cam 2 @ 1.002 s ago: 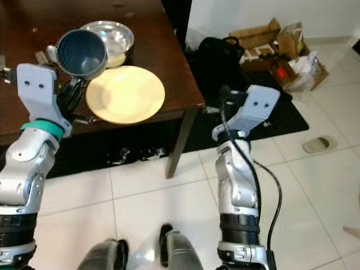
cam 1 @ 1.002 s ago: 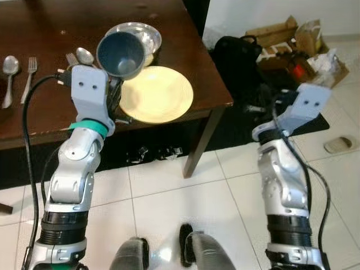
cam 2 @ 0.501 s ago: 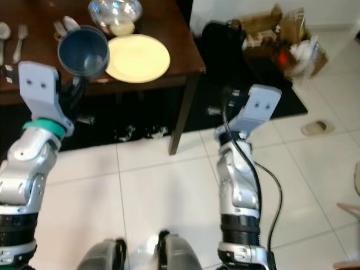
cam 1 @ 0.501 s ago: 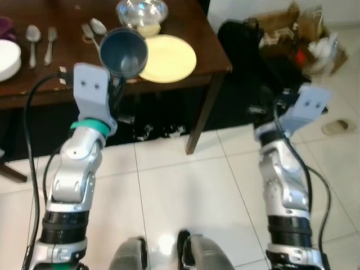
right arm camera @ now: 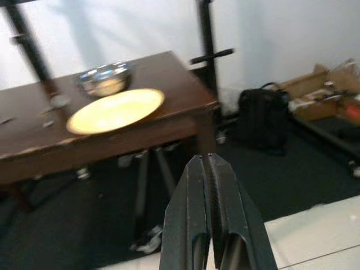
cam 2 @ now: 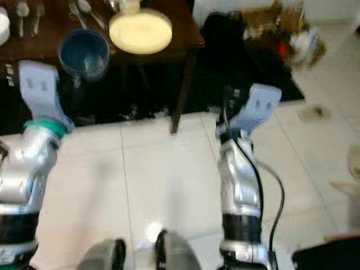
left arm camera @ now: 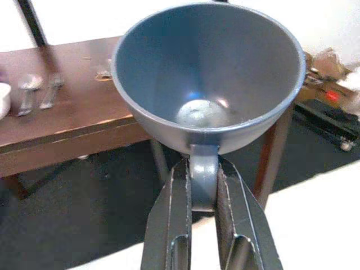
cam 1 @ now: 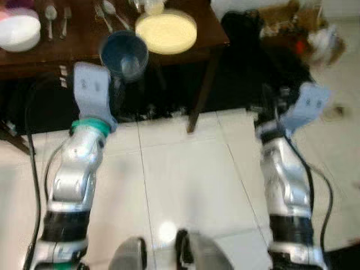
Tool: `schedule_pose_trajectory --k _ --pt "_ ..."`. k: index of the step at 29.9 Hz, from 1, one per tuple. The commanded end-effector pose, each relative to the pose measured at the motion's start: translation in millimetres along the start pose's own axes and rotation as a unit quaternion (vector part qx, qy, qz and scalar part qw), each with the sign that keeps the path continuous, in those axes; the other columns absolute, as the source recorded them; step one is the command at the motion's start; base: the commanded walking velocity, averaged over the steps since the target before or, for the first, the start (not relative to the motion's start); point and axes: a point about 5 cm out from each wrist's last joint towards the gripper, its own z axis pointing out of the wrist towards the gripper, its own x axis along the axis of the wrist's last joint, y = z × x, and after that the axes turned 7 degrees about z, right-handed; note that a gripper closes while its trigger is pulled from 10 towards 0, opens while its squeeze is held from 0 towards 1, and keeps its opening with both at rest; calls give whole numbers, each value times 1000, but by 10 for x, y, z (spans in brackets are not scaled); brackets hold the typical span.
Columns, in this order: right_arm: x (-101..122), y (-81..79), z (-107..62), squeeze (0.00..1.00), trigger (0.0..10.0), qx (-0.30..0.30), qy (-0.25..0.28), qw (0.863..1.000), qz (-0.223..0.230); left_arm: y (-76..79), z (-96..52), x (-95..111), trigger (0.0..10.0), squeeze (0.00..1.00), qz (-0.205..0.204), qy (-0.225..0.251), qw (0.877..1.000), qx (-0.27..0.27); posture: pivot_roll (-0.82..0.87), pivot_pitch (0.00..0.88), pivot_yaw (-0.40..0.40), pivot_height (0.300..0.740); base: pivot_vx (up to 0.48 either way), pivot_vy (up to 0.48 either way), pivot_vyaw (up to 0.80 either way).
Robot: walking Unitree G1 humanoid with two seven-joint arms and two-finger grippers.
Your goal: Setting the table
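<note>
left claw (left arm camera: pixel 203 191) clamped on blue cup (left arm camera: pixel 208 73) handle | cup held off the worktop (cam 1: pixel 67 53) edge, mouth tilted toward camera | right claw (right arm camera: pixel 209 191) closed, empty | yellow plate (cam 1: pixel 166 32) on worktop

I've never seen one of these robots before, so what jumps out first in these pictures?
Most striking is the dark blue-grey cup, held out in the air by its handle, pinched in the left gripper, short of the dark brown wooden table. On that table's near corner sits a pale yellow round plate, with spoons and forks laid farther along. The right gripper is shut on nothing, raised above the white tiled floor.
</note>
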Motion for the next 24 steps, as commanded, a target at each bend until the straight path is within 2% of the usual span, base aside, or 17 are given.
schedule_pose_trajectory --k 1,12,24 --pt "-9 25 -17 0 10000 -6 -4 1000 4 4 -20 -24 10000 0 0 -5 1000 0 61 99 19 740 -315 0 0" --pt "-9 26 -26 0 10000 -1 -6 1000 16 24 -10 -26 10000 0 -3 -11 1000 -5 61 102 21 740 0 0 0" --pt "-20 19 -27 0 10000 5 -13 1000 16 41 -4 -37 10000 0 -2 -16 1000 -3 61 99 22 740 0 0 794"
